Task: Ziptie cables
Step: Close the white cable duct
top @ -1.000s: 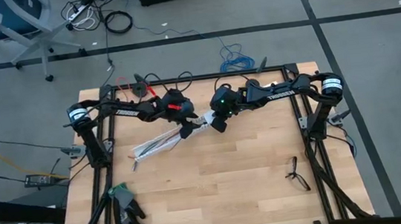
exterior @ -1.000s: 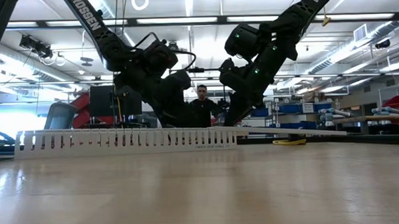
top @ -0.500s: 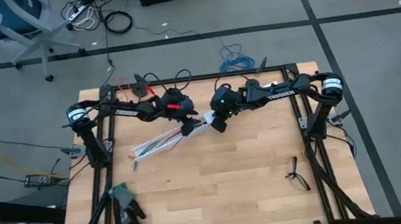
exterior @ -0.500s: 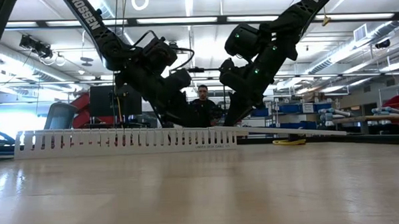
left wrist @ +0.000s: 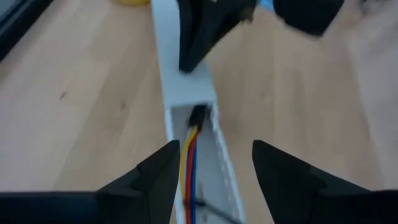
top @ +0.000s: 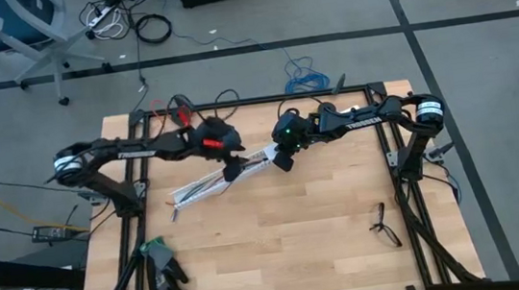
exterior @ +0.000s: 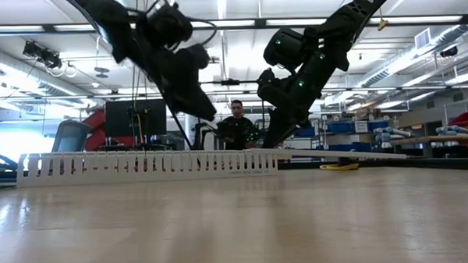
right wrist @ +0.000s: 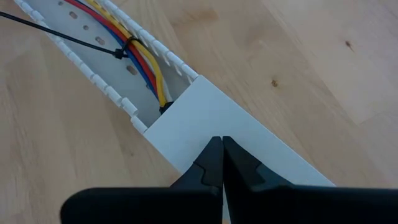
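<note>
White channel (right wrist: 205,118) edge under right end effector (right wrist: 222,163), cables (right wrist: 140,53) inside

Cables (right wrist: 140,53) lie in white channel (right wrist: 205,118), ziptie (right wrist: 118,52) looped around.

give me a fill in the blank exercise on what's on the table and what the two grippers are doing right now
1. The cables lie inside a white slotted ____.
2. The right gripper, its jaws ____, presses on the white cover.
3. The left gripper hovers above the channel with its jaws ____.
4. A pair of black ____ lies at the table's near left corner.

Missing words: channel; shut; open; gloves
</note>
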Robot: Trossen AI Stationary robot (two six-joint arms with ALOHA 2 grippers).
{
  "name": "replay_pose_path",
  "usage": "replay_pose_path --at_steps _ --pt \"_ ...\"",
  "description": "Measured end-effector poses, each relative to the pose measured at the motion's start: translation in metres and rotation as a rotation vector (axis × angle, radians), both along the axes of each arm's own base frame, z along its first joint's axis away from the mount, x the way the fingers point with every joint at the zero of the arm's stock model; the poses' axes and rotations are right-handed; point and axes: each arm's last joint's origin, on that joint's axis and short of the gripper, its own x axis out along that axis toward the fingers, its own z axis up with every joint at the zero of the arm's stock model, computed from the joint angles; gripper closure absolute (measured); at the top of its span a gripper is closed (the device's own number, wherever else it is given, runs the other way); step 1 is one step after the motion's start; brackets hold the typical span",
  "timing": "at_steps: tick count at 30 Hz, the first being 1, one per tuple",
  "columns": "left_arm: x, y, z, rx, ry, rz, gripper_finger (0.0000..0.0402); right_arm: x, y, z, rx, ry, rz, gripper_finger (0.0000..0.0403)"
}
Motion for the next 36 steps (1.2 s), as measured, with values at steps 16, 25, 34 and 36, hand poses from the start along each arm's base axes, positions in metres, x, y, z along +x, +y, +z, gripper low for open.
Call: replay_pose_path --at_steps 16,25,34,36 --pt "0.016 -0.03 -0.043 0.072 0.02 0.04 0.0163 0.001 0.0 0.0 -0.007 -0.005 0.009 0.0403" --pt "0.018 -0.03 -0.045 0.046 0.004 0.034 0.0082 0.001 0.0 0.0 -0.006 -0.005 0.008 0.0403" --pt "0.023 -0.019 -0.045 0.184 -0.038 0.108 0.0062 0.001 0.0 0.0 -0.012 -0.005 0.014 0.0403" --pt "0.026 -0.014 -0.054 0.171 -0.041 0.122 0.0062 0.001 0.0 0.0 -0.012 -0.008 0.014 0.0403"
